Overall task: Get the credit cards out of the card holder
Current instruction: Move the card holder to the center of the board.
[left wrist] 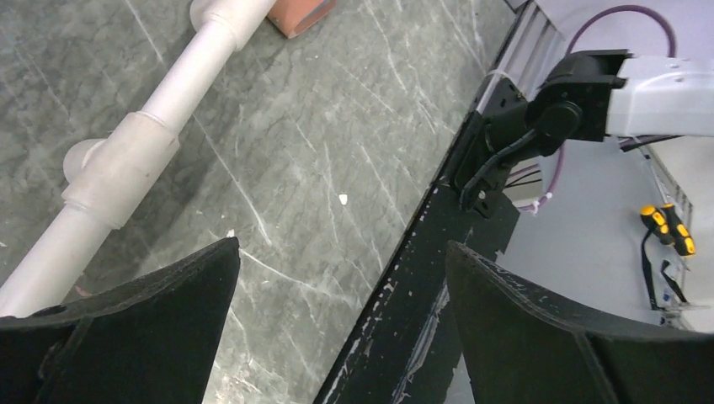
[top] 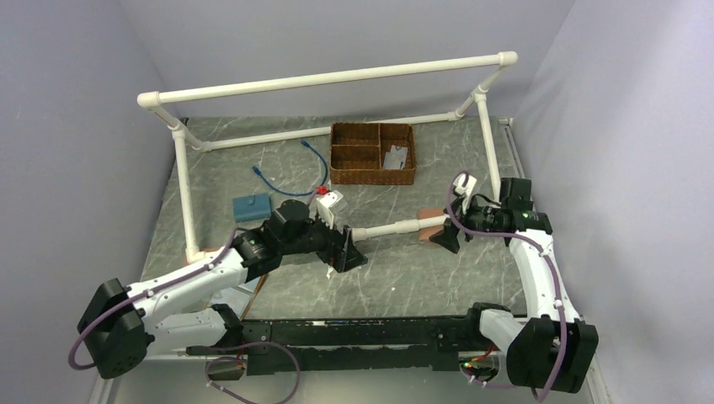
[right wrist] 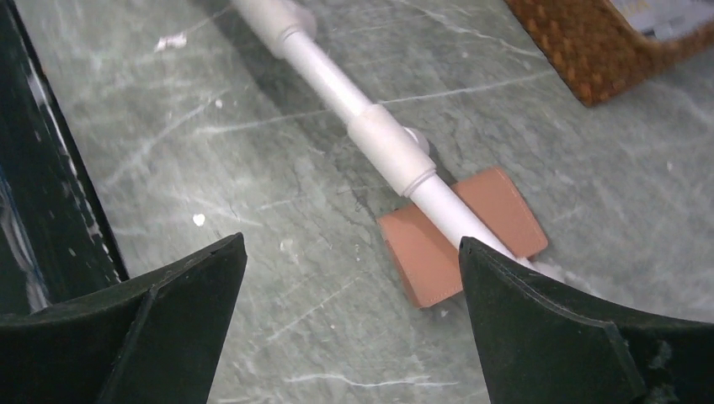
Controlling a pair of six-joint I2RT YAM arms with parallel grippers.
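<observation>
Smooth, faintly glossy grey desk (right wrist: pixel 253 168), veined like marble. Smooth white plastic pipe (right wrist: pixel 391 151). Matt, smooth, leather-like reddish-brown card holder (right wrist: pixel 505 210). Rough woven wicker basket (right wrist: pixel 581 42).

Grey marbled bench (top: pixel 404 282) carrying a white pipe frame (top: pixel 328 80); wicker basket (top: pixel 370 177) at the far side; blue wallet (top: pixel 251 206) at left; reddish-brown card holder (right wrist: pixel 421 261) flat beneath a low pipe.
</observation>
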